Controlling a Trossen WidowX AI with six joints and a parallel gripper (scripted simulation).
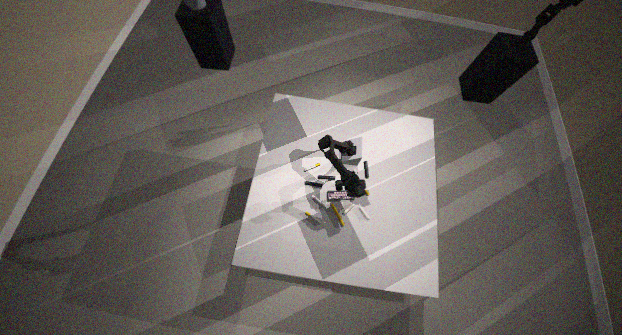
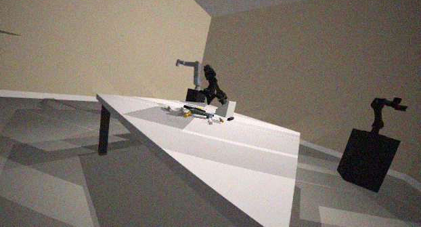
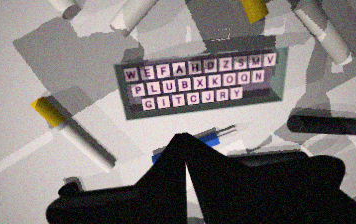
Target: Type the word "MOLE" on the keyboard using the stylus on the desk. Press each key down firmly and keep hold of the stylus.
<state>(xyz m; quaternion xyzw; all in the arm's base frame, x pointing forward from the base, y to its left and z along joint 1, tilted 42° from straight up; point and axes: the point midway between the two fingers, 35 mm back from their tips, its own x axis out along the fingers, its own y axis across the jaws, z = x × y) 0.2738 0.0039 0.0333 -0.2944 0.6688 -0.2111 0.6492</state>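
Observation:
The keyboard [image 3: 204, 106] [image 1: 340, 195] lies on the desk, with pale keys in three rows in a dark green frame. M is near the right end of the top row, O and L are in the middle row, and E is second in the top row. My gripper [image 3: 181, 138] [image 2: 208, 103] is shut, its fingertips together with nothing between them. It hangs over the desk, below the bottom key row in the wrist view. A blue pen-like thing [image 3: 209, 140] with a thin pointed end, seemingly the stylus, lies partly hidden behind the fingertips.
A white rod [image 3: 86, 145] with a yellow end lies left of the keyboard. White rods [image 3: 134, 14] [image 3: 324, 34] and a yellow rod [image 3: 255, 11] lie beyond it. A black cylinder [image 3: 329, 124] lies to its right. A white block [image 2: 231, 109] stands near the arm.

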